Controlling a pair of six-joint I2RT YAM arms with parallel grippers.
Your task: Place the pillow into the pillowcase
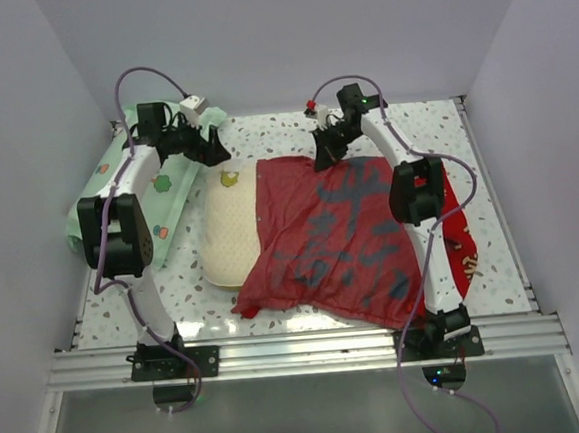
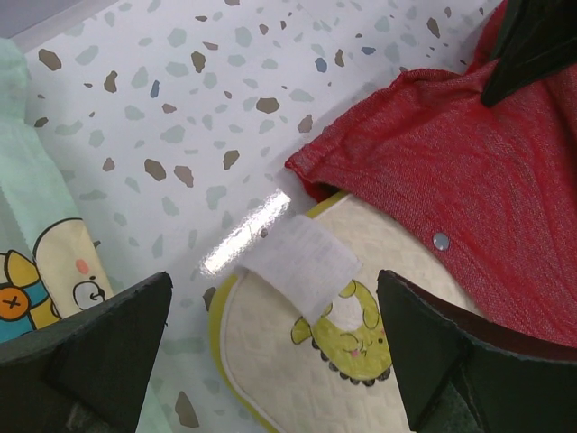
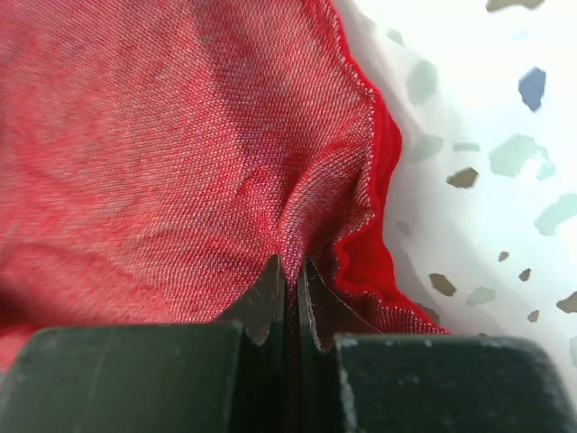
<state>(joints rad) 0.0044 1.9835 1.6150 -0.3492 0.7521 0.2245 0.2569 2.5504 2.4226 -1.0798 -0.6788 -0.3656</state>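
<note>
The cream-yellow pillow [image 1: 229, 236] lies on the table with its left part showing; the rest is under the red pillowcase [image 1: 342, 242], which is draped over it, grey marks up. My left gripper [image 1: 204, 143] hangs open above the pillow's far left corner. In the left wrist view its jaws [image 2: 275, 280] straddle the white tag [image 2: 297, 262] and yellow mark on the pillow [image 2: 288, 370], touching nothing, beside the pillowcase's edge [image 2: 451, 162]. My right gripper [image 1: 325, 155] is at the pillowcase's far edge. It [image 3: 290, 266] is shut on a pinched fold of the pillowcase [image 3: 162, 135].
A mint-green cartoon-print pillow [image 1: 117, 190] lies along the table's left side, under my left arm, and shows in the left wrist view [image 2: 36, 253]. The speckled table [image 1: 423, 131] is bare at the back right. White walls enclose the table on three sides.
</note>
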